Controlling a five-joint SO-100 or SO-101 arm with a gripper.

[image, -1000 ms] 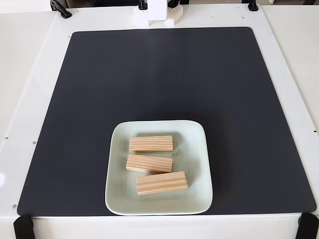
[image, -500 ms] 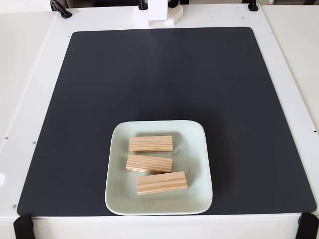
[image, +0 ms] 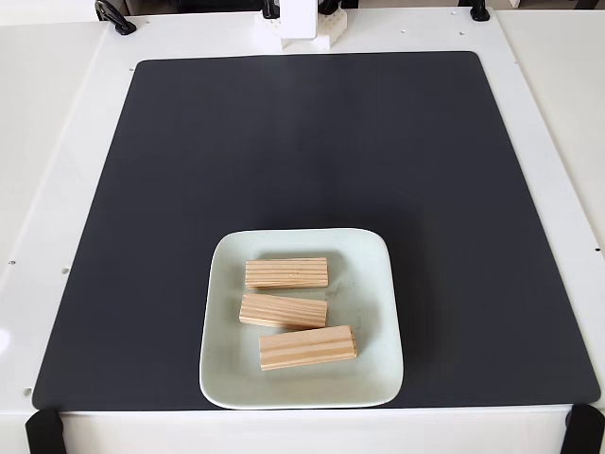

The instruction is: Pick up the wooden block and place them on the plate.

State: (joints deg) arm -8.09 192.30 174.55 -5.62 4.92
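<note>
Blocks [image: 286, 272] [image: 283, 310] [image: 307, 347] lie flat on the plate [image: 374, 378], three side by side. We cannot tell the gripper's state or place anything relative to it; we'd drop any further block onto bare dish.

pale mint plate [image: 373, 284], tan striped wooden blocks [image: 286, 272], black mat [image: 284, 142]

No text, label, brand, number or sign can be read anywhere in the fixed view: the wooden blocks show only their grain stripes, and the plate [image: 378, 374], the dark mat [image: 284, 142] and the white bench [image: 57, 113] are all plain.
</note>
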